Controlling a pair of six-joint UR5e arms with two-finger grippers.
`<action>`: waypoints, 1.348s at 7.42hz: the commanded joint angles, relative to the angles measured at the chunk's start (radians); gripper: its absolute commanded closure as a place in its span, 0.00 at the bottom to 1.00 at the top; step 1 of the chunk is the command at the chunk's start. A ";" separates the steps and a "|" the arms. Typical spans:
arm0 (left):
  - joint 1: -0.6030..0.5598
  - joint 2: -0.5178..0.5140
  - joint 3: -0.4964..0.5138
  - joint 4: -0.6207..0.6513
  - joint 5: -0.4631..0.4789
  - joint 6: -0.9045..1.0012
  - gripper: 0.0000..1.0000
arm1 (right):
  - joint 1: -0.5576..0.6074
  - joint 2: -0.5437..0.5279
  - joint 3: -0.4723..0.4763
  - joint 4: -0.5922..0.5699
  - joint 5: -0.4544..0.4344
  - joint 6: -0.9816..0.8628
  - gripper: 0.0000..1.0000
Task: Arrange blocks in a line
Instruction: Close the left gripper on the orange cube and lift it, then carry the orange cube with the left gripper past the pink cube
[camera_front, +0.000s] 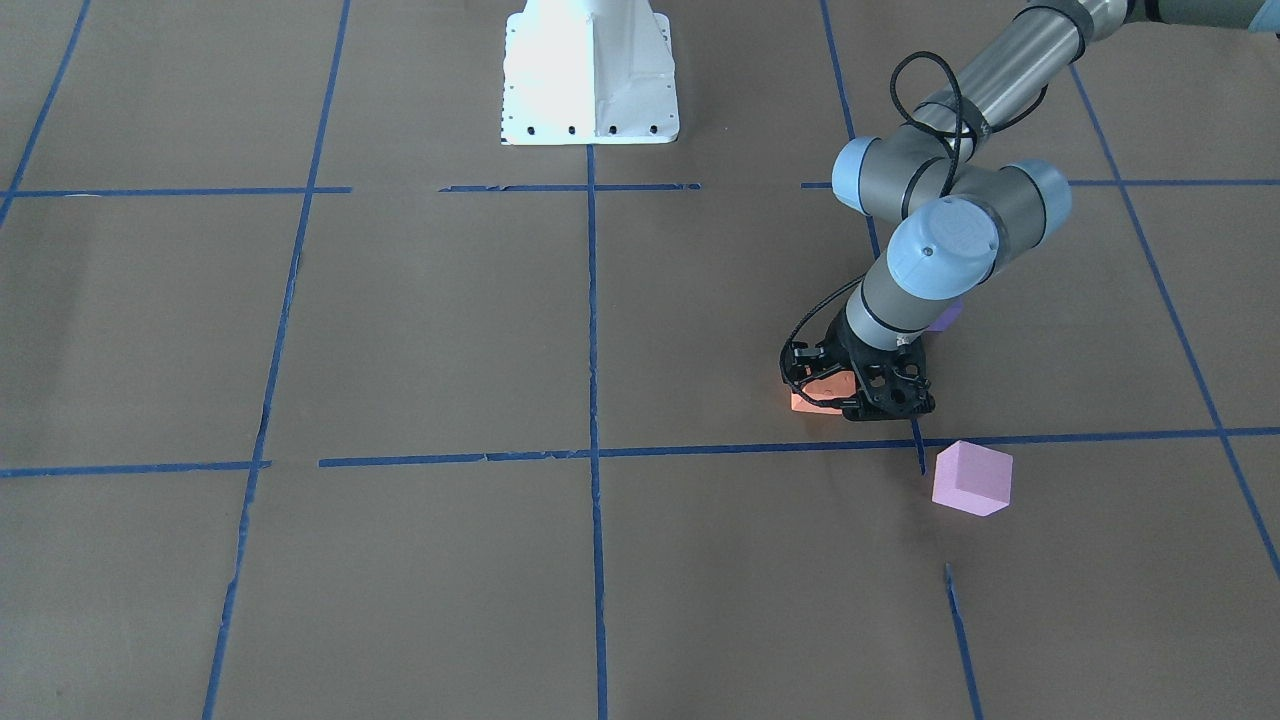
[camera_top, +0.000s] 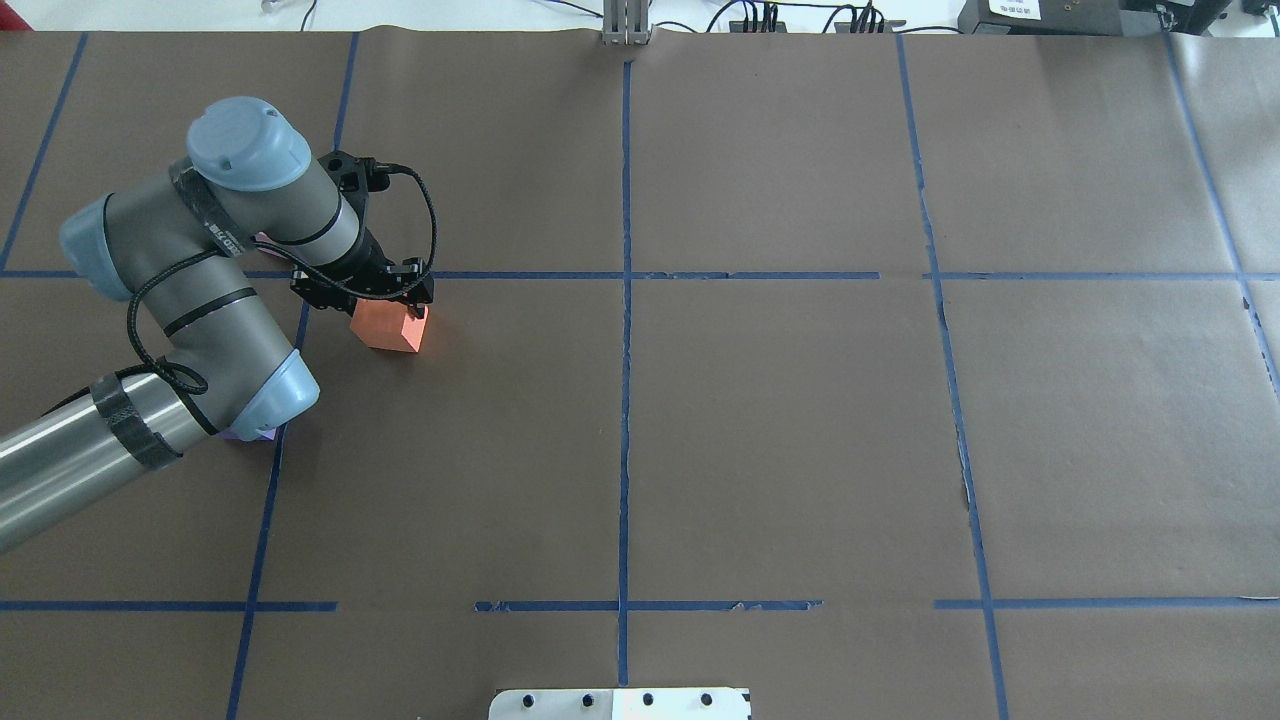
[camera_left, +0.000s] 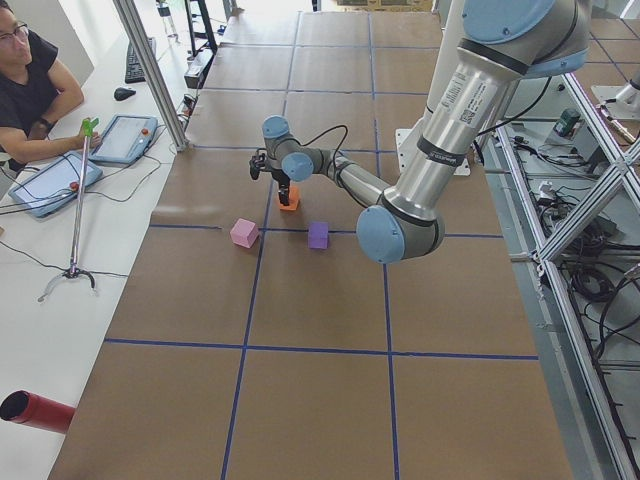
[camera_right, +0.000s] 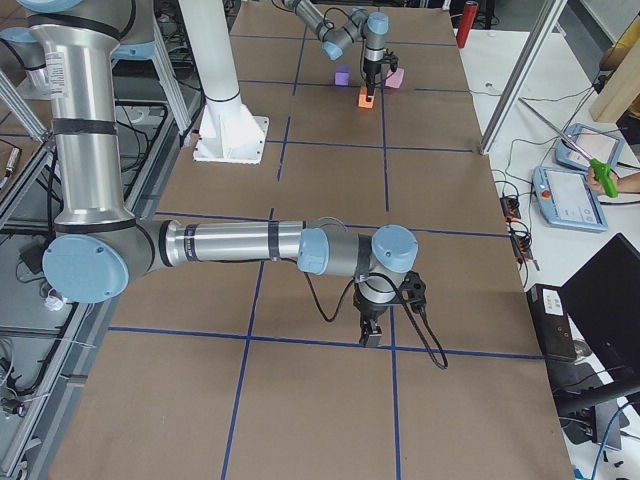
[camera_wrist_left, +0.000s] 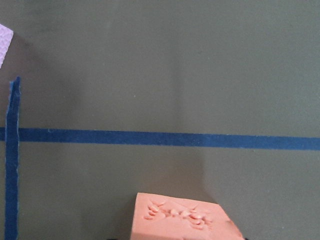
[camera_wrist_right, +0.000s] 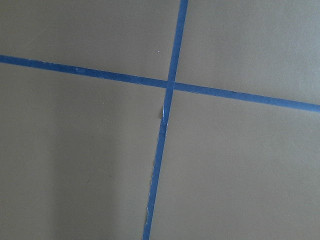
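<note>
My left gripper (camera_top: 385, 310) is nearly wide open over the orange block (camera_top: 390, 328), not holding it; the front view shows the gripper (camera_front: 835, 392) over that block (camera_front: 812, 398). The left wrist view shows the block's dented top (camera_wrist_left: 182, 220). The pale pink block (camera_front: 972, 478) lies just across a tape line. The violet block (camera_front: 946, 315) is mostly hidden behind the arm but shows in the left side view (camera_left: 318, 235). My right gripper (camera_right: 372, 335) hangs over bare table far away; I cannot tell whether it is open or shut.
Blue tape lines (camera_top: 625, 300) grid the brown table. The white robot base (camera_front: 590, 75) stands at the robot's edge. An operator (camera_left: 30, 80) sits beyond the far edge, with tablets (camera_left: 125, 138). A red cylinder (camera_left: 35, 412) lies off the table.
</note>
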 joint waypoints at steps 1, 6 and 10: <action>-0.016 0.004 -0.029 0.003 -0.002 0.007 0.94 | 0.000 0.000 0.000 0.000 0.000 0.000 0.00; -0.291 0.041 -0.369 0.486 -0.028 0.374 0.93 | 0.000 0.000 0.000 0.000 0.000 0.000 0.00; -0.349 0.182 -0.298 0.433 -0.114 0.493 0.93 | 0.000 0.000 0.000 0.000 0.000 0.000 0.00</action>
